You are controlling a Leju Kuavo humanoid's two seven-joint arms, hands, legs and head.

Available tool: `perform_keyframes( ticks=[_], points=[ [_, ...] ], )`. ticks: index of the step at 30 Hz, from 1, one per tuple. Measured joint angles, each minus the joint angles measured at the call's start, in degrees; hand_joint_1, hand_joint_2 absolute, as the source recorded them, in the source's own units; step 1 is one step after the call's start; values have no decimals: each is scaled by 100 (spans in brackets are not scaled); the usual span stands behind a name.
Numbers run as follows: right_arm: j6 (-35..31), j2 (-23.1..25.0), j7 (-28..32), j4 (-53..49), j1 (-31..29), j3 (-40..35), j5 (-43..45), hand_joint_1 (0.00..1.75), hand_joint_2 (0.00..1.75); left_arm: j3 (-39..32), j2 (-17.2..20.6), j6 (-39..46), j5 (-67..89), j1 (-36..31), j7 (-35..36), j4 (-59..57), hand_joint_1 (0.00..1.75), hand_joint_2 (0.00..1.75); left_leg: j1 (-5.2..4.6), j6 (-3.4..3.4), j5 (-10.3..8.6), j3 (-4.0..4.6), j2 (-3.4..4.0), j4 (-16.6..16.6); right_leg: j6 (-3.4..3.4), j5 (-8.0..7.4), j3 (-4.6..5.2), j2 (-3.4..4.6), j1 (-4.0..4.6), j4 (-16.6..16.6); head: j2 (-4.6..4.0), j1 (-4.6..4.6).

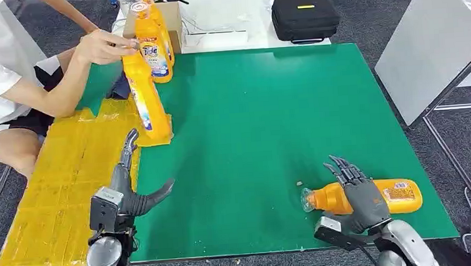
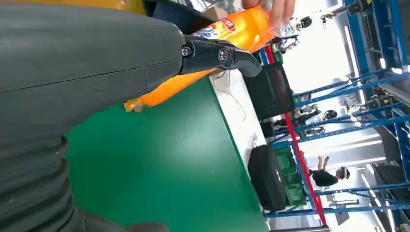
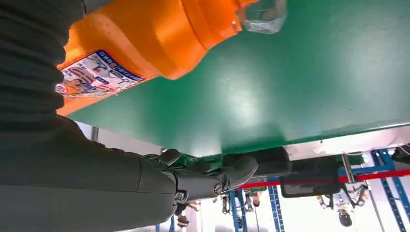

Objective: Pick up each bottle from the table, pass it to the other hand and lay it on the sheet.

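Observation:
An orange detergent bottle [image 1: 395, 195] lies on its side near the front right of the green table [image 1: 263, 118], clear cap pointing left. My right hand [image 1: 359, 193] lies over its middle with fingers spread and not closed around it; the right wrist view shows the bottle [image 3: 145, 34] beside the hand [image 3: 87, 179]. A person's hand [image 1: 98, 45] holds a second bottle [image 1: 144, 98] upright at the edge of the yellow sheet [image 1: 61, 183]. My left hand [image 1: 130, 184] is open just in front of it, fingers pointing at its base. The left wrist view shows that bottle [image 2: 232, 31] beyond my fingers [image 2: 217, 55].
More orange bottles [image 1: 153, 45] stand at the table's back left by a cardboard box [image 1: 172, 18]. A black case [image 1: 305, 17] sits on the white table behind. A white panel [image 1: 427, 51] leans at the right. The person sits at the left.

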State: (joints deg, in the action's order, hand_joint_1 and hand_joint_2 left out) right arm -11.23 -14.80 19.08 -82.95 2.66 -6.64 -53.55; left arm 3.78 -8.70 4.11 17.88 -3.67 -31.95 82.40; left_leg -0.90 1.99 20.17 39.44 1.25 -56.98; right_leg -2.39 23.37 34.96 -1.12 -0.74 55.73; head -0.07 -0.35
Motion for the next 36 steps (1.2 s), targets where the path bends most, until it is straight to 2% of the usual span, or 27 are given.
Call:
perform_keyframes(
  ticks=[21, 36],
  points=[
    [273, -374, -70, 883, -204, 769, -149, 0, 175, 162, -2, -138, -234, -63, -50, -48, 0, 175, -2, 4, -2, 1, -6, 0, -3, -1, -4, -1, -2, 0, 0, -2],
    [363, -575, -70, 1270, -283, 940, -170, 0, 175, 195, -2, -175, -256, -67, -68, -79, 0, 175, -2, 4, -1, 0, -6, 0, -3, -1, -4, -1, -1, 0, 0, -2]
  ],
)
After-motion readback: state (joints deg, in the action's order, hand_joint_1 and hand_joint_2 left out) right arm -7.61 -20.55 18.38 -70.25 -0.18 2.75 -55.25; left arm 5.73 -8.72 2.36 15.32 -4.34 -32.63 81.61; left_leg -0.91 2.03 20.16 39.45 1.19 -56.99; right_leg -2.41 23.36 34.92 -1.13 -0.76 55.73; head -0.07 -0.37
